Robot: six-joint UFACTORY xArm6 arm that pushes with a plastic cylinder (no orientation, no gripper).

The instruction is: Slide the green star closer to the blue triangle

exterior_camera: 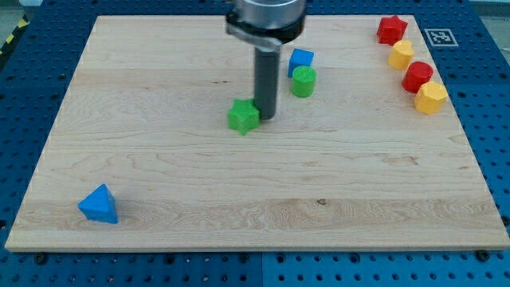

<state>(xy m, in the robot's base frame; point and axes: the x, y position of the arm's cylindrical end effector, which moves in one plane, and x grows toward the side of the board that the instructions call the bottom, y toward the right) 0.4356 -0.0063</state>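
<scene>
The green star (243, 116) lies near the middle of the wooden board, a little toward the view's top. My tip (265, 117) stands right against the star's right side, touching or nearly touching it. The blue triangle (100, 205) lies far off at the view's bottom left corner of the board, well apart from the star.
A green cylinder (303, 81) and a blue cube (300, 59) sit just right of the rod toward the view's top. At the top right lie a red star (391, 29), a yellow block (401, 55), a red block (417, 76) and a yellow block (431, 98).
</scene>
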